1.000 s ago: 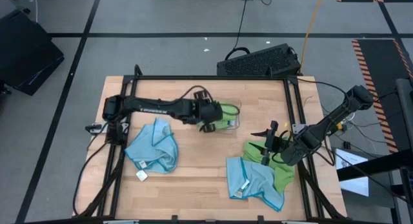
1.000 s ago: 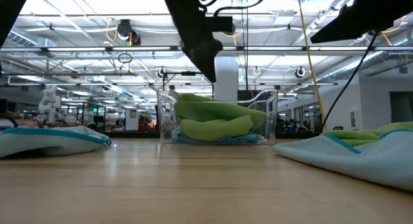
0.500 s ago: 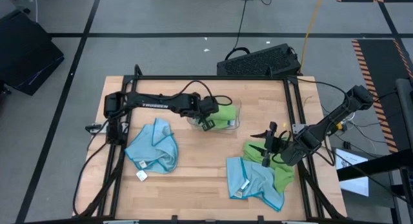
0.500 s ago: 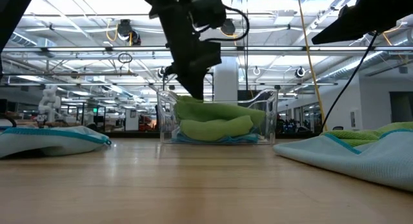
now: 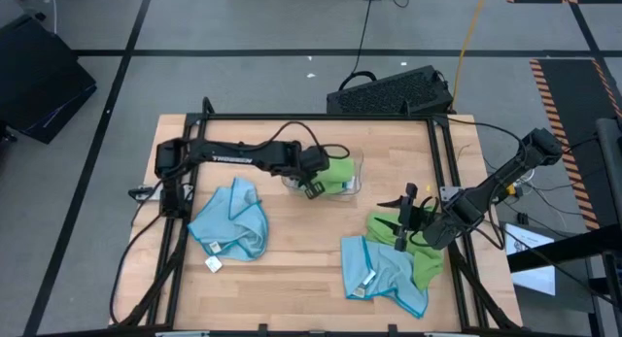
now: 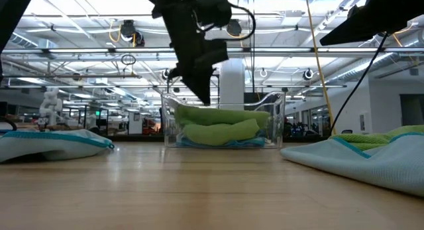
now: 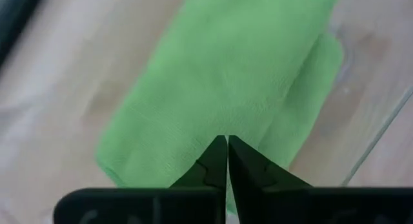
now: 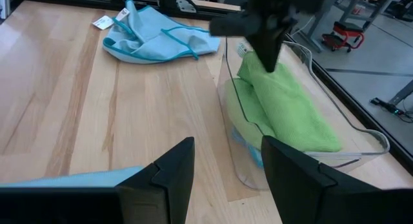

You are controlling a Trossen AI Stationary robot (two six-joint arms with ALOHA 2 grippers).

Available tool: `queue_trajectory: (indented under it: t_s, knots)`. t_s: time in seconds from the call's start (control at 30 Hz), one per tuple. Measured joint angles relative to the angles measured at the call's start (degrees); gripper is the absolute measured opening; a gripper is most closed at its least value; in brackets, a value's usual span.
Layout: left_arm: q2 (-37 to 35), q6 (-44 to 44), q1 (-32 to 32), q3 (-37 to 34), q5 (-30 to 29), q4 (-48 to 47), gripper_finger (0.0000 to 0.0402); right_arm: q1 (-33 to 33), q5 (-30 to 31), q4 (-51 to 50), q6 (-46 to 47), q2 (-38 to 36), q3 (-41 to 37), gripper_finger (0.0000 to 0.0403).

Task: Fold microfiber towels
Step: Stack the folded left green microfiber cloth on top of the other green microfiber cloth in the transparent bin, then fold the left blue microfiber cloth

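The left hand [image 5: 313,185] is closed, with nothing in it, pressing on folded green towels [image 5: 339,172] in the clear tray [image 6: 278,117]. The right hand [image 5: 400,223] waits open. About 3 towels, perhaps more, lie unfolded on the tabletop [image 5: 292,269].

Two dark, near-black arms are seen, each built of slim tubular links joined by chunkier rounded joints. White lettering is printed along the left arm's [image 5: 233,154] long link. Thin black cables are looped beside both arms. The left gripper [image 7: 227,161] is formed of two tapered matte-black fingers on a black crossbar; the right gripper [image 8: 227,166] has the same tapered black fingers.
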Motion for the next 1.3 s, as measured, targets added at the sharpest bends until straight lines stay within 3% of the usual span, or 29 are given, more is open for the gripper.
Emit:
queue_trajectory:
  t_s: [0.13,0.3,0.63,0.87,1.1,1.3]
  knots:
    - [-1.7,-0.4,-0.2,1.3,-1.5,-0.4,0.0008,0.0,0.0,0.0,0.0,0.0,0.0,0.0171]
    - [-2.0,-7.7,-0.8,1.1,-1.5,-8.3,0.0008,0.0,-0.1,-0.1,0.1,0.0,0.0,0.0171]
    - [-0.5,-14.2,-0.3,-4.2,-2.5,-5.1,0.0004,0.0,-0.1,-0.2,0.0,0.0,0.0,0.0171]
    - [-1.3,-13.2,-1.0,-2.2,-2.9,-4.3,0.0017,0.0,-0.1,0.0,0.1,0.0,0.0,0.0171]
    - [-7.2,-13.7,-7.6,-1.6,-12.9,-5.0,0.0007,0.0,-0.2,0.0,0.4,0.0,0.0,0.0171]
    - [-10.4,-18.9,-20.1,-2.1,-21.9,-8.8,0.0018,0.0,-0.2,0.1,1.0,0.0,0.0,0.0171]
